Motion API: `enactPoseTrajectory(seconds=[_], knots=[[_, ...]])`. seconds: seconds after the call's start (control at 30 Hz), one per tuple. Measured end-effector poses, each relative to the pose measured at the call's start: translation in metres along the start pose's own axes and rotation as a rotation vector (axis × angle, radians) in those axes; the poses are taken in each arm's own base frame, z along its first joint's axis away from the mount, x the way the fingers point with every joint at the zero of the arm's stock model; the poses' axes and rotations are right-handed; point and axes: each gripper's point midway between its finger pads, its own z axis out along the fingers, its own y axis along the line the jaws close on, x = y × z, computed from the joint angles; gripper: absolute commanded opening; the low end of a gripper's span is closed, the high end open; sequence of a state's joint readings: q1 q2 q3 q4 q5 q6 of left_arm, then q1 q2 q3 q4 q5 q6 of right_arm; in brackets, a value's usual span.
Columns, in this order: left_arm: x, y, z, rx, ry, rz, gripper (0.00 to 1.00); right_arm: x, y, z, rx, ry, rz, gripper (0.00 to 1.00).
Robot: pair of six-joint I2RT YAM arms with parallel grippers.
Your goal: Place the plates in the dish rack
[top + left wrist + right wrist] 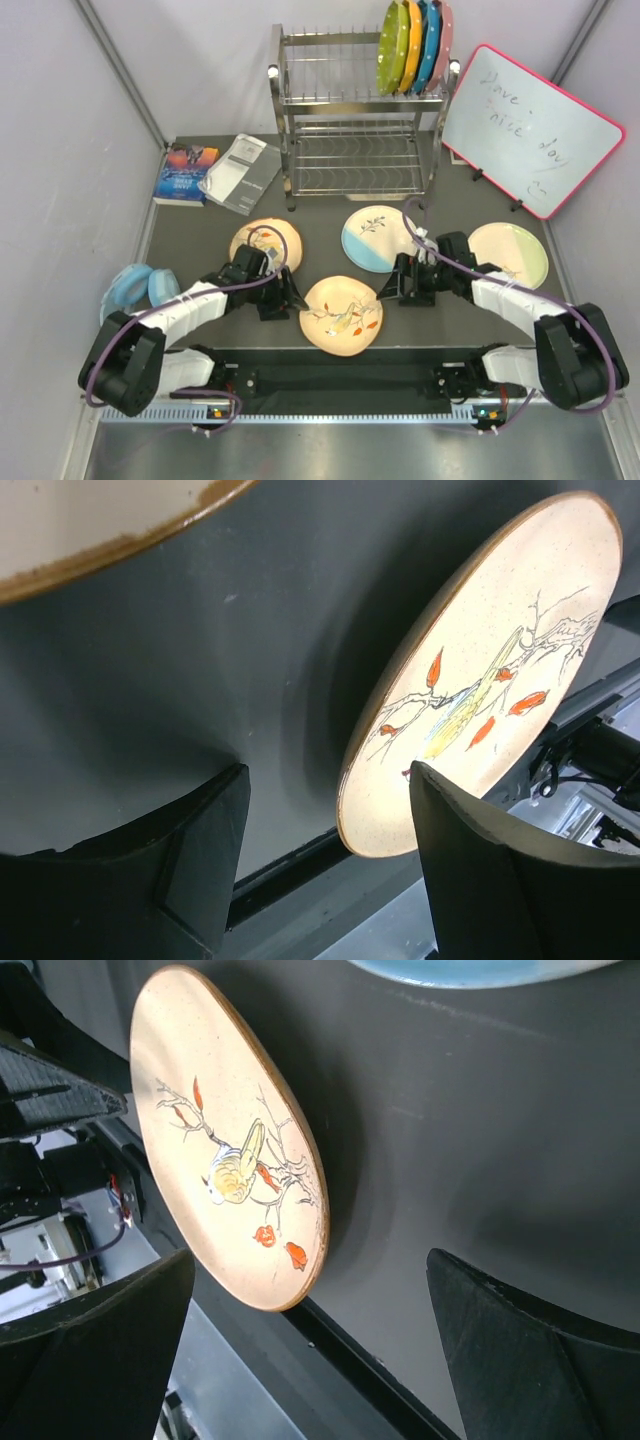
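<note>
My left gripper [278,296] is spread, pinching nothing. Its right finger [480,880] sits just beside the rim of the bird plate [342,315]; I cannot tell whether they touch. My right gripper [402,286] is spread wide and empty over the dark mat [330,215], between the bird plate and the blue plate [378,238].

The orange plate [262,240] lies partly under my left arm and the pale plate [510,255] is at the right. All four lie flat on the mat.

The rack [350,125] stands at the back, with polka-dotted plates [415,45] upright in its top tier. A whiteboard [535,130] leans at its right, and a book [187,170] and booklet [240,172] lie at its left. The walls are grey.
</note>
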State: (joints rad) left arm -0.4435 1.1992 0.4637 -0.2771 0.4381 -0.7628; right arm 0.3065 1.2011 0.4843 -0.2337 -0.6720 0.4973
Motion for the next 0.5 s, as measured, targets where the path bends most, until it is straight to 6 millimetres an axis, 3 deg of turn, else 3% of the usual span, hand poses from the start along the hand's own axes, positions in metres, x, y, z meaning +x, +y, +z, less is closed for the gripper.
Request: enactPoseTrajectory(seconds=[0.23, 0.37, 0.47, 0.5], knots=[[-0.005, -0.007, 0.010, 0.019, -0.015, 0.008, 0.62, 0.009, 0.006, 0.014, -0.020, 0.032, 0.013, 1.00], [0.004, -0.020, 0.020, 0.051, 0.010, 0.046, 0.56, 0.016, 0.004, 0.019, -0.029, 0.042, 0.056, 1.00], [0.013, -0.028, 0.028, 0.065, 0.041, 0.066, 0.42, 0.015, 0.007, 0.023, -0.059, 0.041, 0.089, 1.00], [0.015, -0.029, 0.030, 0.064, 0.049, 0.065, 0.21, 0.014, 0.009, 0.024, -0.069, 0.041, 0.101, 1.00]])
